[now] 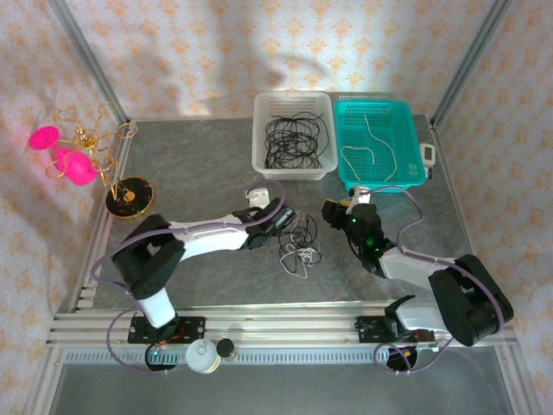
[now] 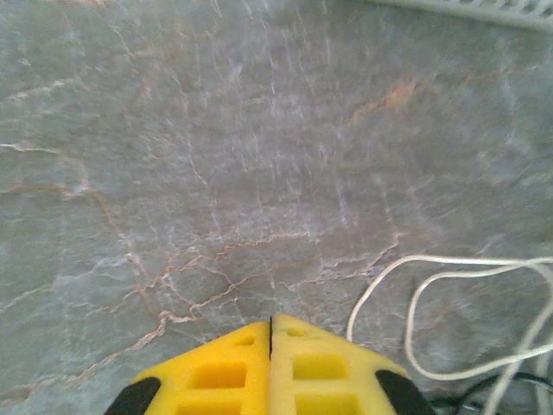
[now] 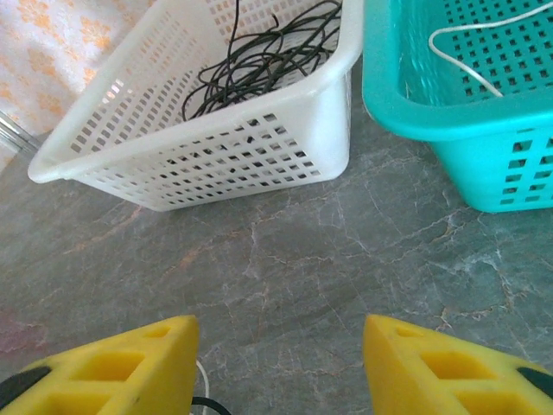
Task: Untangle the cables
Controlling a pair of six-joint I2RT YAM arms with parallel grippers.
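A tangle of thin black and white cables [image 1: 300, 248] lies on the grey table between the two arms. My left gripper [image 1: 289, 224] sits at the tangle's upper left edge. In the left wrist view its yellow fingers [image 2: 294, 363] are pressed together and shut, with nothing seen between them, and white cable loops [image 2: 432, 298] lie just to their right. My right gripper [image 1: 333, 211] hangs to the right of the tangle, open, its fingertips [image 3: 164, 346] far apart over bare table. A bit of white and black cable [image 3: 202, 389] shows by its left finger.
A white basket [image 1: 289, 166] holds black cables [image 1: 294, 138] at the back. Beside it a teal basket [image 1: 380, 184] holds a white cable [image 1: 371, 149]. A gold wire stand with pink pieces [image 1: 82, 156] is at the far left. A small white camera mount sits on the left arm.
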